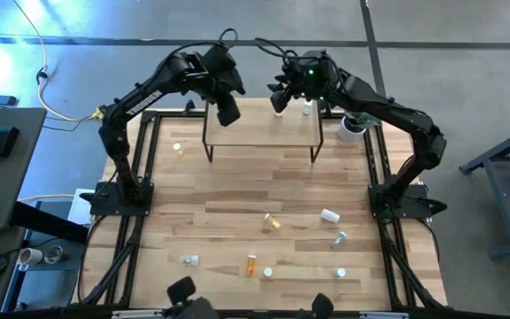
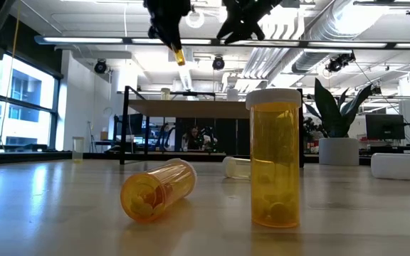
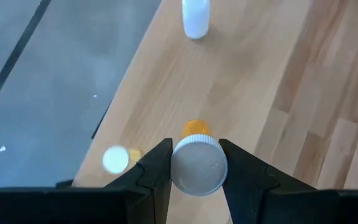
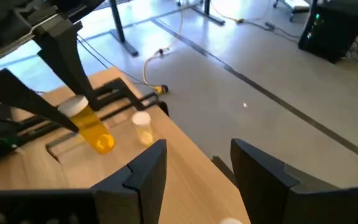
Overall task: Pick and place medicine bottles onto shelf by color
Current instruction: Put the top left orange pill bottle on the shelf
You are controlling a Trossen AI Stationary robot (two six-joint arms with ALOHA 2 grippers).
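High view, left gripper (image 1: 227,112): over the shelf (image 1: 264,133) toward its 9 o'clock end, at 12 o'clock on the table (image 1: 237,213); contents of the fingers too small to tell here.
High view, right gripper (image 1: 279,99): above the shelf's far edge, near 1 o'clock of the left gripper; a white bottle (image 1: 307,108) standing on the shelf just beside it at 3 o'clock.
High view, loose medicine bottles (image 1: 273,222): scattered over the near half of the table from 4 to 7 o'clock, several lying down; one small bottle apart near the table's 10 o'clock.
Low view, upright yellow bottle (image 2: 275,158): white-capped, standing close to the camera; another capped yellow bottle (image 2: 157,189) lying on its side at its 9 o'clock.
Low view, shelf (image 2: 212,108): behind those two, with both grippers high above it; orange bottle (image 2: 179,55) hanging from the left gripper (image 2: 171,35).
Left wrist view, left gripper (image 3: 194,165): clenched on the white cap of the orange bottle (image 3: 196,129), bottle pointing away from the camera over the light wood.
Left wrist view, white bottle (image 3: 196,17): upright on the wood farther off; another capped bottle (image 3: 118,158) lower, beside the board's edge.
Right wrist view, right gripper (image 4: 197,163): released, fingers spread with nothing between them.
Right wrist view, orange bottle (image 4: 93,129): pinched at the cap by the left gripper's fingers (image 4: 67,59), a pale bottle (image 4: 142,127) upright just beside it.
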